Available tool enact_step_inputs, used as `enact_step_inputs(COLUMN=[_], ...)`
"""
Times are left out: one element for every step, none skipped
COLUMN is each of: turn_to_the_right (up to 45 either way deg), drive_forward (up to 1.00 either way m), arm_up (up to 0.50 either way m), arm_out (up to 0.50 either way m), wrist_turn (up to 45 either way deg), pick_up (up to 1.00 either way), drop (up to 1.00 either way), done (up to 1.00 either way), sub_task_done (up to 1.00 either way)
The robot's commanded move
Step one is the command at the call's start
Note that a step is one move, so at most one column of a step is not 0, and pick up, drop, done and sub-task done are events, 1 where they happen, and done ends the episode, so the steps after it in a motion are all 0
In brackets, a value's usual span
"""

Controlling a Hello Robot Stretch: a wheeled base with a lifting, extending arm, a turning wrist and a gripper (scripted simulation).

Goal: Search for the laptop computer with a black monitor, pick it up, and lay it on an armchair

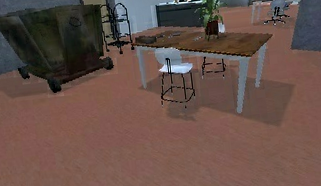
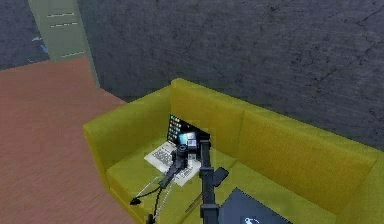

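Stretching over the yellow sofa (image 2: 290, 150), arm (image 2: 207, 190) with gripper (image 2: 158, 190) near laptop (image 2: 183, 130)

Dark sq. arm (image 2: 209, 188), white tags (image 2: 186, 173), thin-fingered tool (image 2: 146, 203)

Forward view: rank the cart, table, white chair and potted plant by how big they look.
1. table and cart: about alike, so I won't rank them
2. white chair
3. potted plant, which stands on the table

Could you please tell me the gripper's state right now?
Gripper: its state cannot be told, nor whether it holds anything, since an open laptop lies on the yellow sofa behind it.
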Motion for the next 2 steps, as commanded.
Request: enact_step_inputs(turn_to_the_right=[0.0, 0.0], drive_forward=[0.00, 0.00], arm_up=[0.00, 0.00], arm_out=[0.00, 0.02], wrist_turn=[45.0, 0.0], pick_up=[0.00, 0.00], drop=[0.00, 0.00], done=[0.00, 0.00], sub_task_done=[0.00, 0.00])
